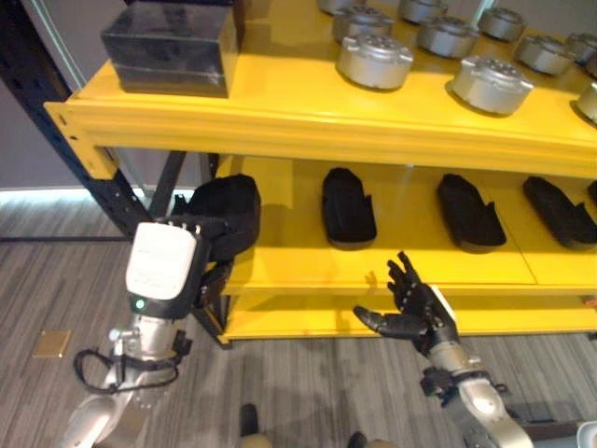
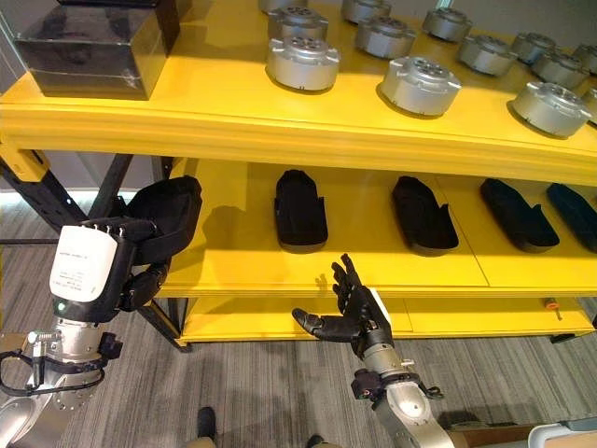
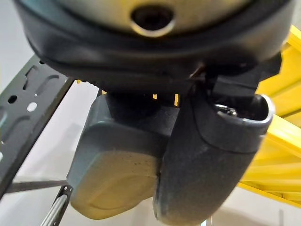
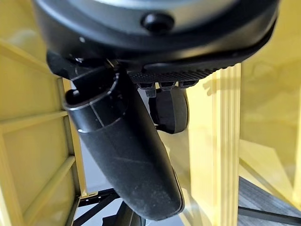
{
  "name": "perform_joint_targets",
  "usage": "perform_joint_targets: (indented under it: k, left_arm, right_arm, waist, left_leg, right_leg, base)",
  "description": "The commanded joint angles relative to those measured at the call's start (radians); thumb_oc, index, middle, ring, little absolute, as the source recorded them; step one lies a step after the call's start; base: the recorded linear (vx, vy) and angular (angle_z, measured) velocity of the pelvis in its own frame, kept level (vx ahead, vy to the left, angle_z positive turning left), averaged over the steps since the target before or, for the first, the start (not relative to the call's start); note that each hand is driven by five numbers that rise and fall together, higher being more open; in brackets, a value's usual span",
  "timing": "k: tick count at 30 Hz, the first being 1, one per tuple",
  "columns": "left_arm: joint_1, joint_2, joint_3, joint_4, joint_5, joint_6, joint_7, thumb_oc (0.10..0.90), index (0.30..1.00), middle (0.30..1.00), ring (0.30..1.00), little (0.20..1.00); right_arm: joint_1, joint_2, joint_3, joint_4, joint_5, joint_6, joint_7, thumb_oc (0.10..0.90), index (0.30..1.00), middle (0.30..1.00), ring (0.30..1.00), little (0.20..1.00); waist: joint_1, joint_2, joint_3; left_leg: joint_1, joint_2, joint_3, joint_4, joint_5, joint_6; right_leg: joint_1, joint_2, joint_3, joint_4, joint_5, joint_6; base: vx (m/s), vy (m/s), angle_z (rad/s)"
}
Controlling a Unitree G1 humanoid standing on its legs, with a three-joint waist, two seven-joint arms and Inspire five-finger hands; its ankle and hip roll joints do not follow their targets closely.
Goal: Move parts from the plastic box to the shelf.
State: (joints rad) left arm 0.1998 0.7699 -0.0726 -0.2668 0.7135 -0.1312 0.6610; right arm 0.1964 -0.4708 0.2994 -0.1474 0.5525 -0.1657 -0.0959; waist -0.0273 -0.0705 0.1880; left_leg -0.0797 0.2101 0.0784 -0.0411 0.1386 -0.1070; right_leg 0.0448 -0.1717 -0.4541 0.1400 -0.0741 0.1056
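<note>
Nearest: left hand (image 1: 173, 266), fingers curled round black part (image 1: 227, 213), held at left end of lower shelf (image 1: 410, 271), just above its front edge. Right hand (image 1: 415, 308) w/ fingers spread, palm facing left, empty, in front of lower shelf edge near middle. Four more black parts (image 1: 348, 207) lying in a row on lower shelf. On top shelf (image 1: 280, 103): black box (image 1: 173, 47) at left, silver round parts (image 1: 375, 60) to the right.

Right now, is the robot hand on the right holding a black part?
No, the right robot hand is open and empty before the yellow shelf.
</note>
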Motion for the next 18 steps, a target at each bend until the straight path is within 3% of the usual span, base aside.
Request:
perform_joint_targets:
  k: [1, 12, 18]
  left_arm:
    - [-0.133, -0.005, 0.075, -0.089, -0.007, -0.021, 0.077, 0.4, 0.3, 0.3, 0.3, 0.3]
    - [-0.237, -0.022, 0.032, -0.051, 0.01, 0.012, 0.103, 0.4, 0.3, 0.3, 0.3, 0.3]
    - [-0.33, -0.023, 0.037, 0.012, 0.044, 0.088, 0.165, 0.4, 0.3, 0.3, 0.3, 0.3]
  right_arm:
    - [-0.106, -0.01, -0.02, -0.085, -0.011, -0.128, 0.01, 0.9, 1.0, 1.0, 1.0, 1.0]
    - [-0.167, -0.03, 0.019, -0.099, -0.039, -0.143, -0.003, 0.9, 1.0, 1.0, 1.0, 1.0]
    - [-0.195, -0.037, 0.032, -0.108, -0.037, -0.15, -0.013, 0.9, 1.0, 1.0, 1.0, 1.0]
  waist:
    - [-0.005, 0.011, -0.046]
    - [-0.019, 0.033, -0.015]
    - [-0.029, 0.029, -0.007]
  left_leg:
    - [0.135, 0.105, 0.04, -0.018, -0.067, -0.034]
    - [0.077, 0.129, 0.05, -0.021, -0.039, -0.041]
    - [0.028, 0.13, 0.061, -0.021, -0.03, -0.043]
  right_leg:
    - [-0.107, -0.06, 0.006, 0.097, 0.058, 0.037]
    - [-0.209, -0.055, 0.03, 0.158, 0.045, 0.026]
    - [-0.29, -0.059, 0.053, 0.19, 0.049, 0.025]
  base:
    - [-0.02, -0.06, 0.0]
    - [-0.03, -0.037, -0.05]
    - [-0.04, -0.008, -0.07]
